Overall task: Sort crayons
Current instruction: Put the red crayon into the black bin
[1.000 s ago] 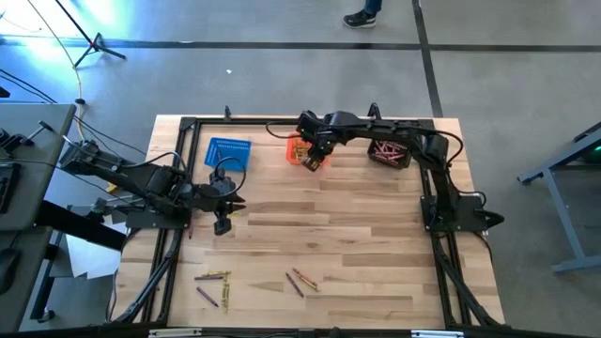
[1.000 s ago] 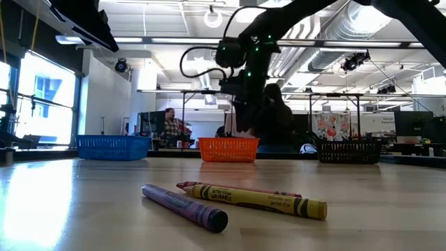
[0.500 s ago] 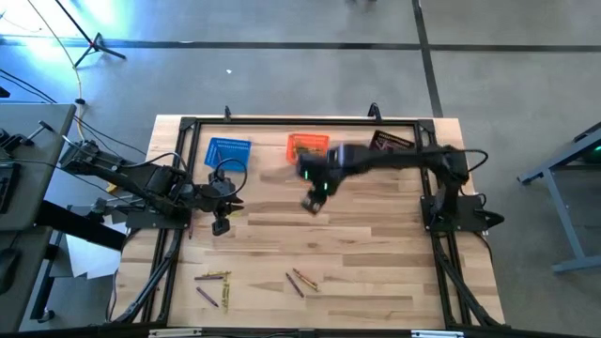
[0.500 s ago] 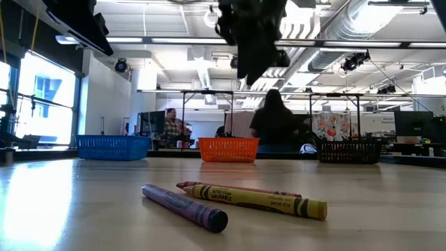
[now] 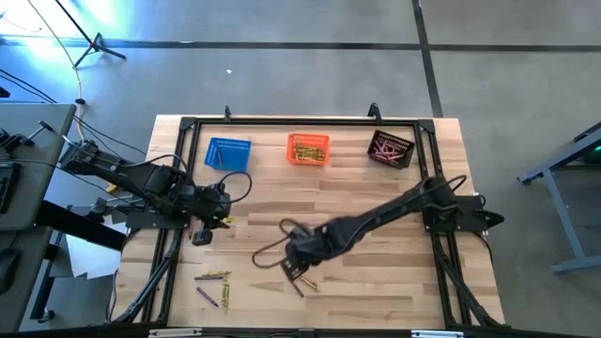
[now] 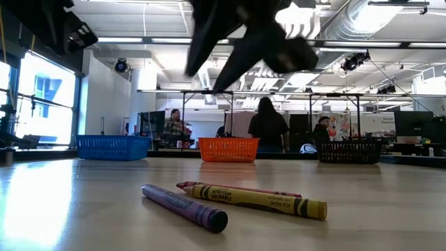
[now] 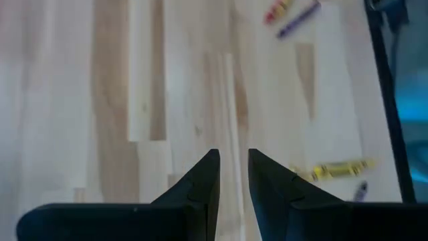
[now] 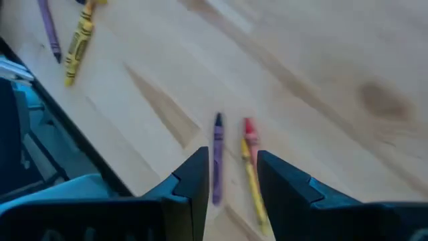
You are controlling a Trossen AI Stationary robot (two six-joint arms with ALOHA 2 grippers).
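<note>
Crayons, loose: one group of three (purple (image 8: 217, 157), red (image 8: 249, 128), yellow (image 8: 253, 187)) lying side by side on the wooden table (image 5: 376, 282) near its front edge; a second group (image 5: 213, 284) further toward the left front corner, yellow and purple. Crayons, sorted: yellow ones in the orange basket (image 5: 308, 148), reddish ones in the black basket (image 5: 391, 148), both at the back edge; blue basket (image 5: 227, 153) beside them. Right gripper (image 8: 231, 181): released, fingers apart, empty, hanging directly over the first group. Left gripper (image 7: 233, 177): narrow gap between fingers, nothing held, over bare table at the left side. People (background) stand beyond the table.
</note>
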